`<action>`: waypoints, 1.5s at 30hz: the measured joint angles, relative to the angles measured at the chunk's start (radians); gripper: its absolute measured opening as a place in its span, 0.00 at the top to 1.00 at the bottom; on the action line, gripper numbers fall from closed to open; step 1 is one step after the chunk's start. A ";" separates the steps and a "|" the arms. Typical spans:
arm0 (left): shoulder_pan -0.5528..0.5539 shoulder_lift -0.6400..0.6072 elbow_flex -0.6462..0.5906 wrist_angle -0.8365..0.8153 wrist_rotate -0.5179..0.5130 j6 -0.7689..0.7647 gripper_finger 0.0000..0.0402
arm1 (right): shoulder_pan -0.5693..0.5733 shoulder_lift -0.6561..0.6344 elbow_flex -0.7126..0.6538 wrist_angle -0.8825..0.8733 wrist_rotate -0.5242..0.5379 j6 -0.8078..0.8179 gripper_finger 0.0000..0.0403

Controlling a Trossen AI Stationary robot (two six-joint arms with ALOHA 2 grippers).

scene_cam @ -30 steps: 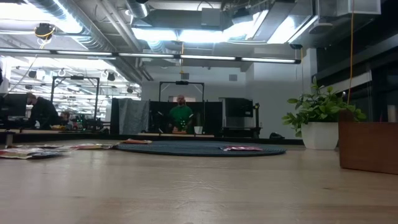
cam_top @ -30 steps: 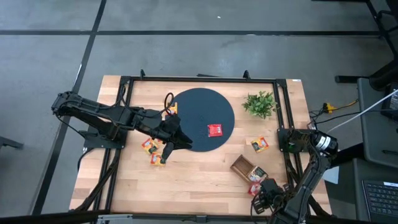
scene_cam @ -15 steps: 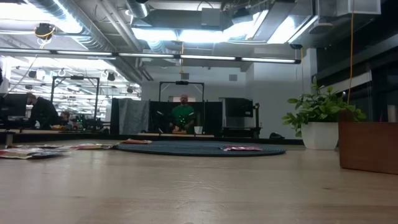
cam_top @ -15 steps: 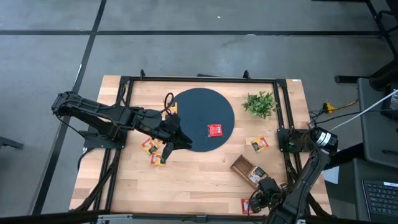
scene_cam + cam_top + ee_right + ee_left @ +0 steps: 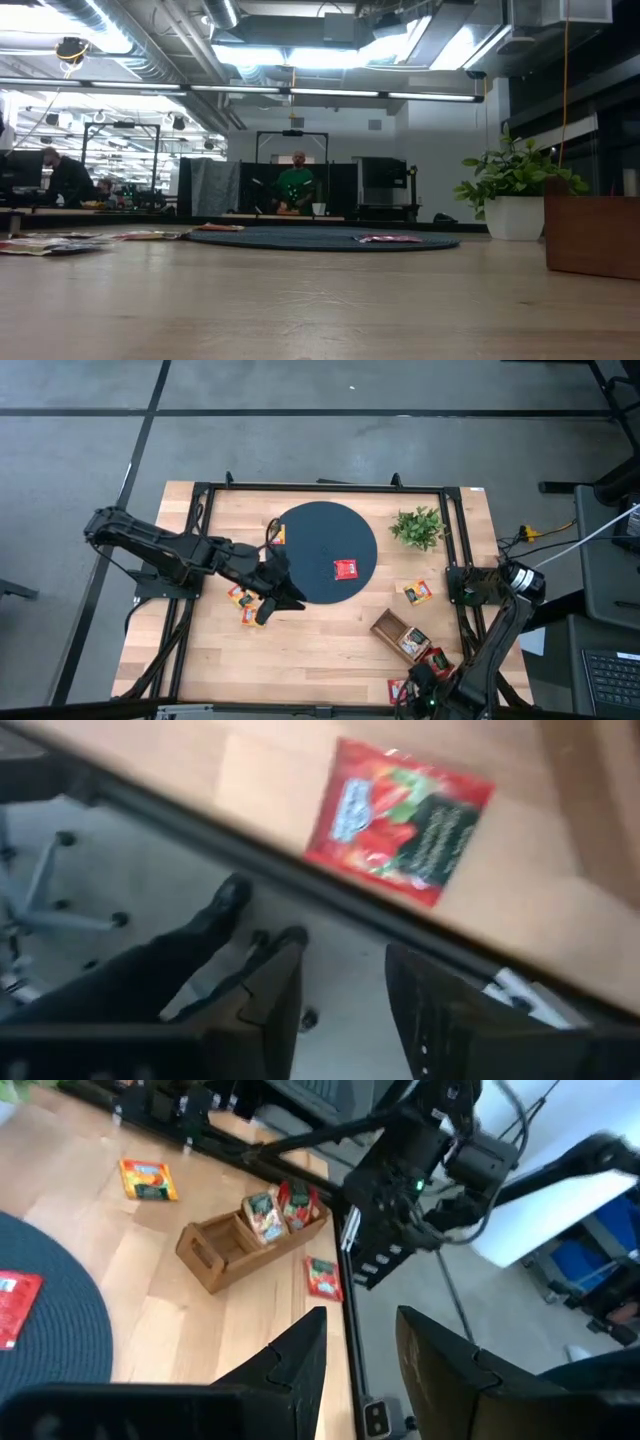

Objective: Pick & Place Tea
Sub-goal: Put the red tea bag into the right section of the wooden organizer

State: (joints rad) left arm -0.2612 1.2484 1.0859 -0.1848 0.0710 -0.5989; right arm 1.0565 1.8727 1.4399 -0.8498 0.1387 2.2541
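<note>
No lettering can be read anywhere. The red tea packet lying near the bench edge carries print, but it is too blurred to read.

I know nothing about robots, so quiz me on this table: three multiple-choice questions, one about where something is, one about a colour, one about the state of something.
1. Where does the small green potted plant stand?
A. on the round dark mat
B. on the wooden table, beside the mat
C. inside the brown wooden tray

2. What colour is the single tea packet lying on the round dark mat?
A. red
B. blue
C. white

3. How do the right gripper's two dark fingers stand?
A. clamped on a red packet
B. pressed together
C. apart, holding nothing

Answers:
1 B: the high view shows the plant on bare wood of the table, off the mat's edge.
2 A: the high view shows one red square on the mat.
3 C: the right wrist view shows a gap between the fingers, with the red packet lying flat on the table beyond them.
</note>
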 joint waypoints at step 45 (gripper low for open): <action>-0.034 0.057 0.000 -0.106 -0.028 -0.005 0.98 | -0.441 0.252 -0.004 0.261 0.426 -0.836 0.98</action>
State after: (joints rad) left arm -0.2953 1.3056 1.0859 -0.2904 0.0428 -0.6041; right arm 0.6150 2.1242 1.4357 -0.5883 0.5645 1.4185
